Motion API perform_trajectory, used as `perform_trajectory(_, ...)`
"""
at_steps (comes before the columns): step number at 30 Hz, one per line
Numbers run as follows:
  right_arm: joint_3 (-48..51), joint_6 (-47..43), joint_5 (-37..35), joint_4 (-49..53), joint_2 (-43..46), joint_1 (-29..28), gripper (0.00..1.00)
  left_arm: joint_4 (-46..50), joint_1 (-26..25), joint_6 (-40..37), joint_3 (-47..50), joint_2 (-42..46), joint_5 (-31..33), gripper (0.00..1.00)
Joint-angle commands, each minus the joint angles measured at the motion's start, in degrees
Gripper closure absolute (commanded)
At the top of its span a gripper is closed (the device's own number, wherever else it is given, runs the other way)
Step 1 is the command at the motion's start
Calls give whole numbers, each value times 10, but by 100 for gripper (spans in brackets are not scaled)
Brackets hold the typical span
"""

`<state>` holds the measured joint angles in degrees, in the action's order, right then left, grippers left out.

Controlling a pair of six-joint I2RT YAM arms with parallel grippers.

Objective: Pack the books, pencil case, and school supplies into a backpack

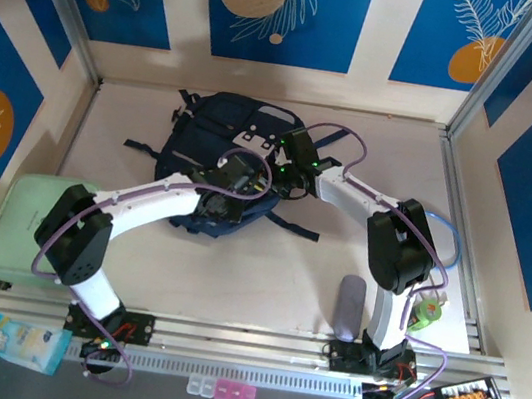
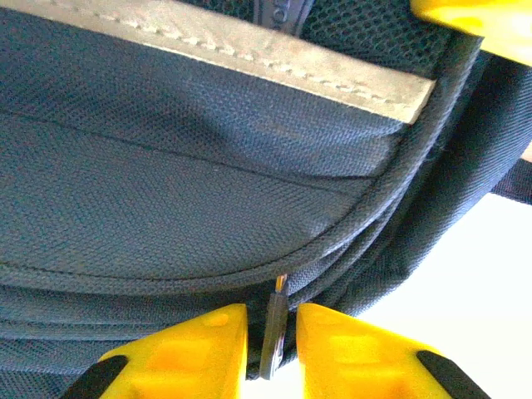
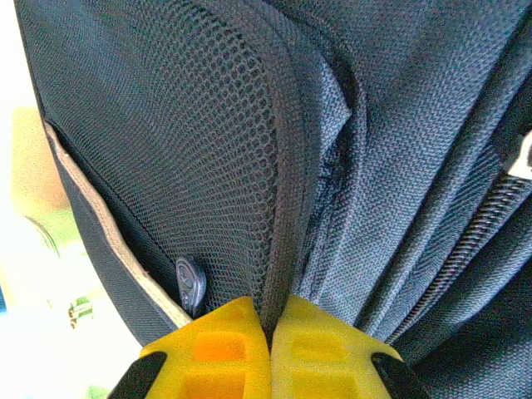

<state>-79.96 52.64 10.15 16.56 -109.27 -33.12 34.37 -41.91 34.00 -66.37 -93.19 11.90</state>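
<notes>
Backpack (image 1: 220, 119) lies on pale table (image 1: 265, 270) between blue-patterned walls (image 1: 286, 10).

The left arm (image 1: 134, 201) and right arm (image 1: 358, 196) reach forward and inward with bent elbows, wrists close together. The left gripper's (image 2: 273, 320) jaws stand narrowly apart, flanking a zipper pull (image 2: 273, 334). The right gripper's (image 3: 270, 320) jaws are pressed together, pinching the backpack's (image 3: 166, 125) piped seam.

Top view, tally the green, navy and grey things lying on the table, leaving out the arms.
Green: 2, the flat box and a small object
Navy: 1, the backpack
Grey: 1, the pencil case
Total: 4
</notes>
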Motion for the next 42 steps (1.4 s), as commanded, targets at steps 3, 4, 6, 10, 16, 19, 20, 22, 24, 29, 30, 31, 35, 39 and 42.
perform_trajectory(3, 5, 2, 20, -10, 27, 4, 97, -1, -2, 0, -16, -15, 0, 78)
perform_trajectory(4, 7, 2, 20, -10, 27, 4, 96, 2, -2, -1, -17, -18, 3, 78)
perform_trajectory(6, 8, 2, 21, -10, 27, 5, 96, 6, -2, 0, -19, -24, 7, 78)
perform_trajectory(10, 8, 2, 23, -10, 28, 5, 96, 4, -3, 0, -18, -29, 12, 82)
perform_trajectory(16, 13, -3, 1, -1, 34, 10, 97, 9, 0, -6, -21, -16, 20, 97)
perform_trajectory(19, 22, -12, -17, 10, 40, 23, 97, 10, 10, -19, -10, 4, 19, 100)
perform_trajectory(20, 27, -15, -22, 12, 43, 27, 97, 7, 17, -22, -1, 13, 16, 100)
perform_trajectory(22, 38, -25, -31, 13, 50, 40, 97, -6, 36, -29, 24, 34, -7, 100)
perform_trajectory(24, 45, -34, -38, 15, 57, 52, 97, -18, 59, -31, 48, 52, -28, 100)
perform_trajectory(29, 45, -60, -51, 29, 65, 76, 97, -51, 113, -42, 94, 83, -67, 100)
perform_trajectory(30, 45, -63, -54, 32, 67, 80, 97, -60, 121, -49, 98, 85, -85, 100)
perform_trajectory(31, 45, -65, -54, 35, 68, 84, 97, -70, 124, -58, 99, 87, -101, 100)
perform_trajectory(35, 52, -60, -50, 48, 78, 98, 88, -96, 122, -82, 82, 85, -165, 100)
perform_trajectory(39, 90, -28, -54, 46, 117, 112, 59, -119, 106, -79, 56, 76, -218, 100)
perform_trajectory(42, 136, 17, -55, 38, 160, 132, 52, -133, 85, -68, 33, 65, -239, 100)
